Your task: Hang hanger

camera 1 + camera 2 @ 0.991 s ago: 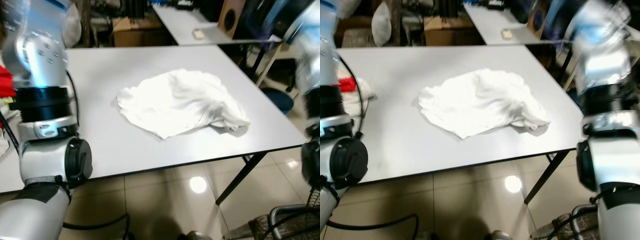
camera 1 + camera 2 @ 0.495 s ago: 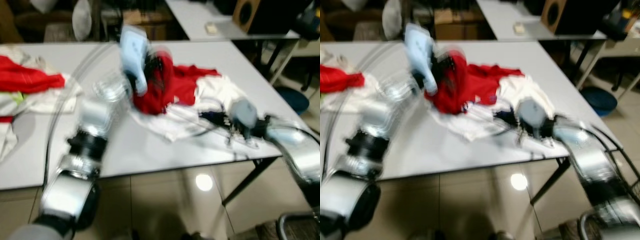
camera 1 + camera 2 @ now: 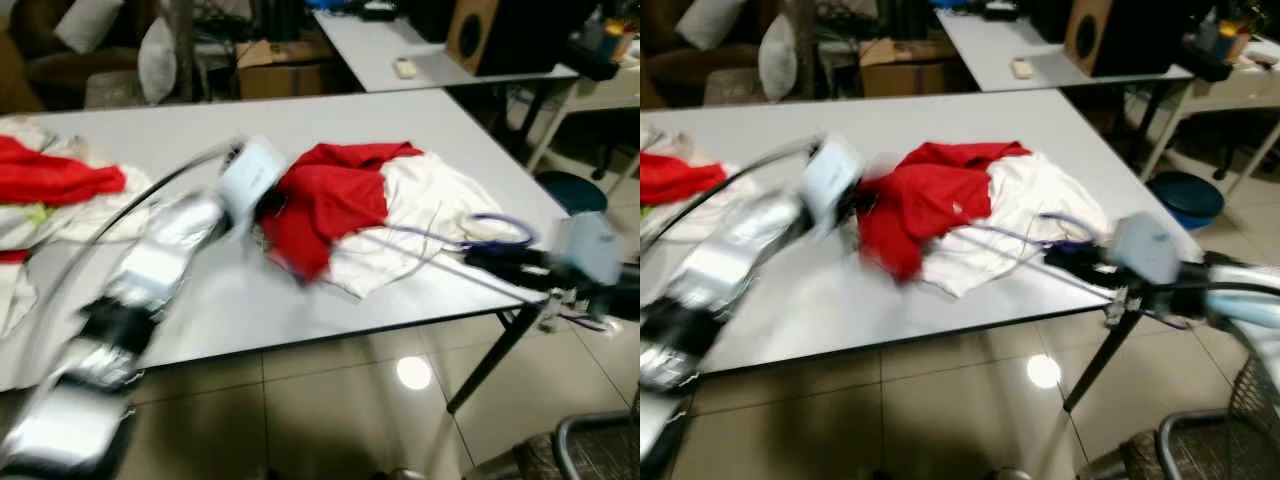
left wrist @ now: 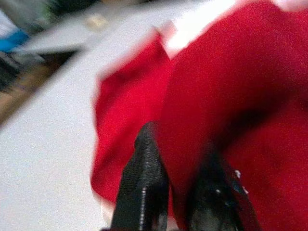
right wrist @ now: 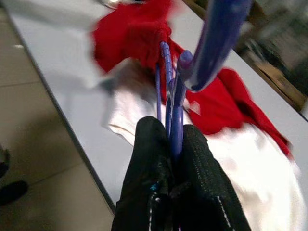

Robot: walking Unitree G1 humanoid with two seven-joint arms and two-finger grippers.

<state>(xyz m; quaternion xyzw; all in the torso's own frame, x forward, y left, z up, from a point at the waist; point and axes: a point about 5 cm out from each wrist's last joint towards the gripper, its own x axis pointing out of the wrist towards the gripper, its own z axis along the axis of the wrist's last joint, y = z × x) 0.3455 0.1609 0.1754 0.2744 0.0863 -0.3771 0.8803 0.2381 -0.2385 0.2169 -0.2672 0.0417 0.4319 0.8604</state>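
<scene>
The right arm reaches in low from the right, level with the desk's (image 3: 200, 330) near edge. Its right pincer (image 5: 172, 144) has both black fingers pressed together on a purple hanger (image 3: 497, 228). In the right wrist view the hanger's thin wires run up from between the fingers toward the cloth, and a thick purple piece crosses close before the lens, too blurred to read. The hanger's loop lies over the white garment's (image 3: 425, 195) right side, near the desk's front right corner.

The left arm stretches across the desk from the near left, smeared by motion. Its left pincer (image 4: 175, 192) sits at the left edge of the red garment (image 3: 330, 200), fingers narrowly apart with red cloth between them; whether they truly grip it cannot be told.

Farther left, more red and white clothes (image 3: 50, 185) lie heaped, cut off by the frame. Beyond stands another desk (image 3: 400, 45) with a speaker (image 3: 500, 35).
</scene>
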